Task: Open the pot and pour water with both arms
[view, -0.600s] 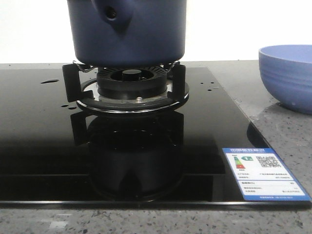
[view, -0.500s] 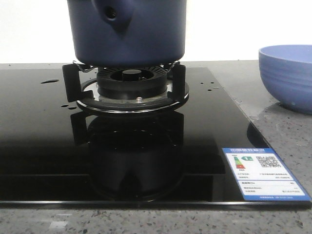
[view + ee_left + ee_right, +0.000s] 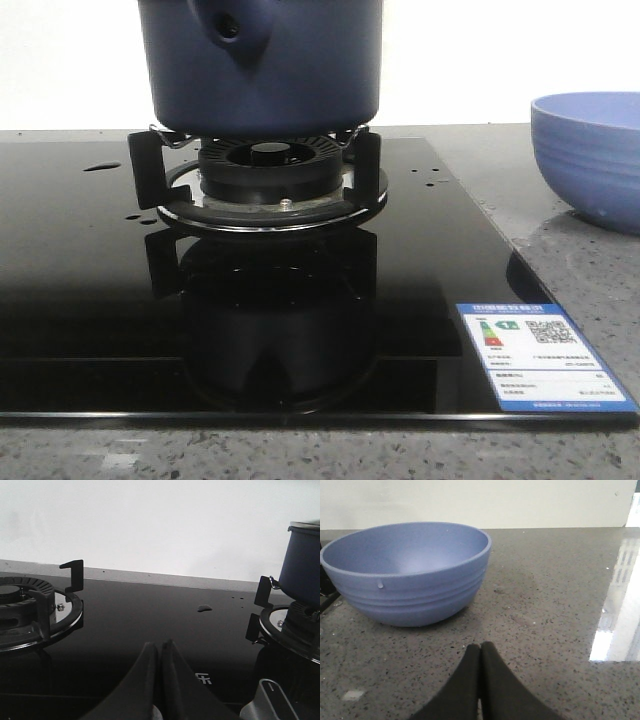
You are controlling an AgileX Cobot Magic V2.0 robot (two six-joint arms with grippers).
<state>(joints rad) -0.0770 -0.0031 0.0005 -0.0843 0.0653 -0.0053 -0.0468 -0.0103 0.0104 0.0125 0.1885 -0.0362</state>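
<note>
The dark navy pot (image 3: 265,65) stands on the burner grate (image 3: 265,180) of the black glass cooktop, its handle socket (image 3: 232,28) facing the camera; its top is cut off by the frame. It also shows in the left wrist view (image 3: 302,562). Small drops of water (image 3: 102,167) lie on the glass, and one drop shows in the left wrist view (image 3: 204,608). My left gripper (image 3: 160,645) is shut and empty, low over the cooktop between two burners. My right gripper (image 3: 480,646) is shut and empty over the grey counter, near the bowl. Neither gripper shows in the front view.
A periwinkle ribbed bowl (image 3: 590,155) stands on the speckled counter right of the cooktop, and shows in the right wrist view (image 3: 407,570). A second burner (image 3: 30,610) lies left of the left gripper. A stove knob (image 3: 267,702) is close by it. An energy label (image 3: 540,355) sits on the cooktop's front right corner.
</note>
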